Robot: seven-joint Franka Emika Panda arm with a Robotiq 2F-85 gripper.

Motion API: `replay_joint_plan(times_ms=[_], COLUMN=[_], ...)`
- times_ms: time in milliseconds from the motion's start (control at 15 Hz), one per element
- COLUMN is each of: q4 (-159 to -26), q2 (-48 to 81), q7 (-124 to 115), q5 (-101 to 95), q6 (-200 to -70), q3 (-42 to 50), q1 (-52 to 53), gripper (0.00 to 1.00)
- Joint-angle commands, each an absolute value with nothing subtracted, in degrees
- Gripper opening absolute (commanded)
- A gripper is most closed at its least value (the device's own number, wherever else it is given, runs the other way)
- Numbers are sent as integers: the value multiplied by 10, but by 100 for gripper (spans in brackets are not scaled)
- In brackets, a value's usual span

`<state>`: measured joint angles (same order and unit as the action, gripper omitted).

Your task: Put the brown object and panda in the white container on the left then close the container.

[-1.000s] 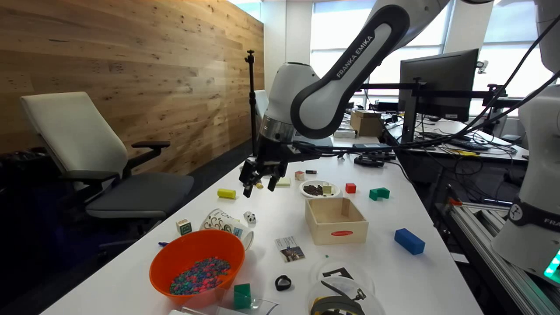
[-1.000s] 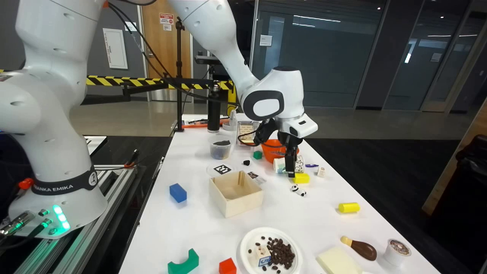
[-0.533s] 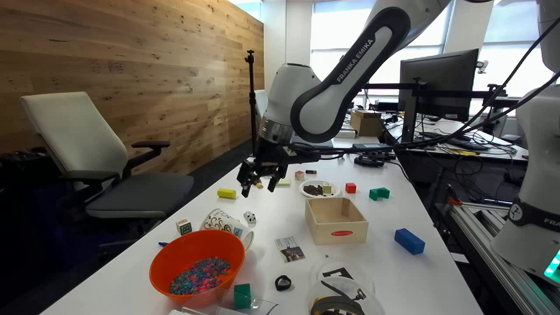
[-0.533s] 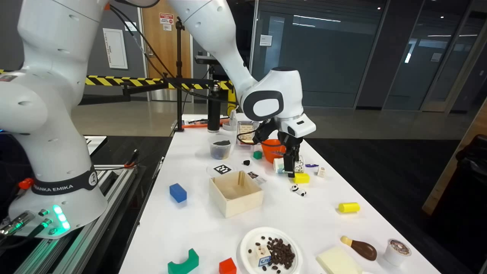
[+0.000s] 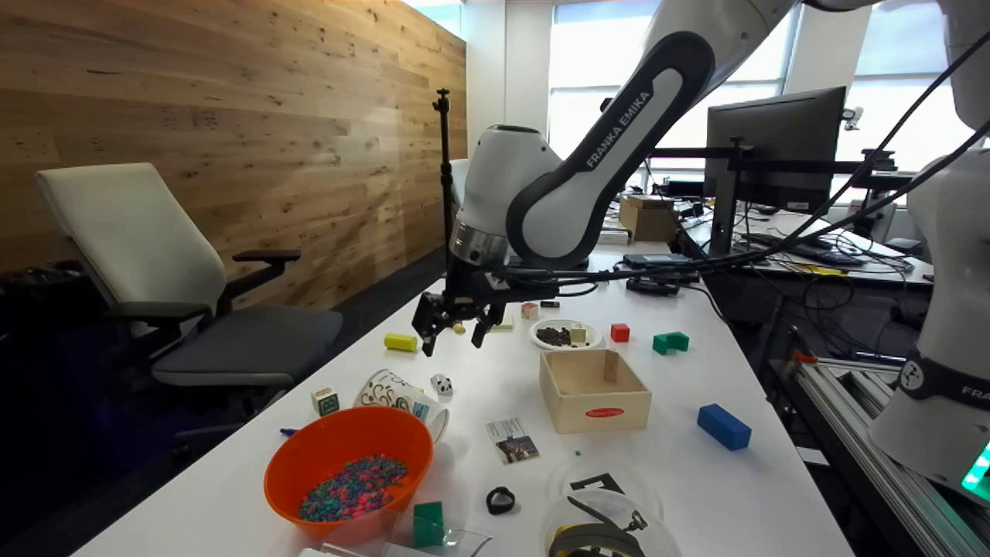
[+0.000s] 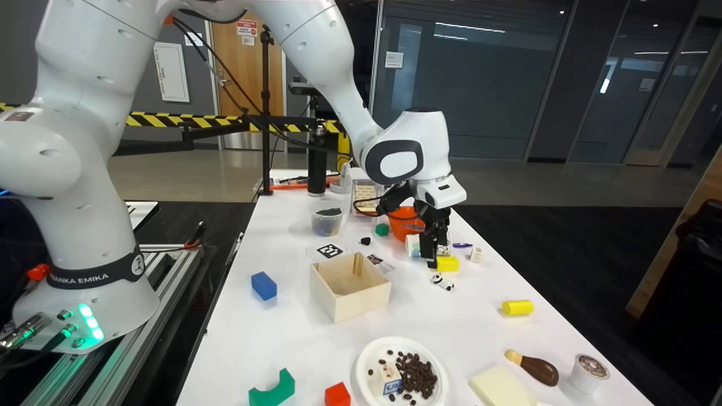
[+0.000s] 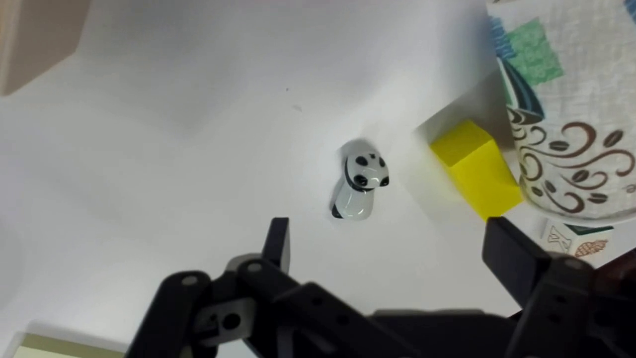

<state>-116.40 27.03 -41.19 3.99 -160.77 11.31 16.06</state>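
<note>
Fingers of black two-finger gripper stood wide apart above white tabletop. Glossy black-and-white panda figurine lay on tabletop, ahead of them in wrist view. Farther out, yellow angular block lay just beside white swirl-printed cup, tipped on side. Open pale-wood box stood near panda. Brown drumstick-shaped object with yellow knob lay well apart, in an exterior view.

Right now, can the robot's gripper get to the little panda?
Probably yes: the gripper is open, and nothing shows between it and the panda in the wrist view. The yellow block sits apart from the panda but might get bumped.
</note>
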Motion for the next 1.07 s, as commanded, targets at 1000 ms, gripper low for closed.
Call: replay_joint_plan(times_ms=[1000], q4=[-1052], q2=[362], q7=[-443], q5=[31], q6=[-1539], q3=[117], q1=[148], gripper=[71])
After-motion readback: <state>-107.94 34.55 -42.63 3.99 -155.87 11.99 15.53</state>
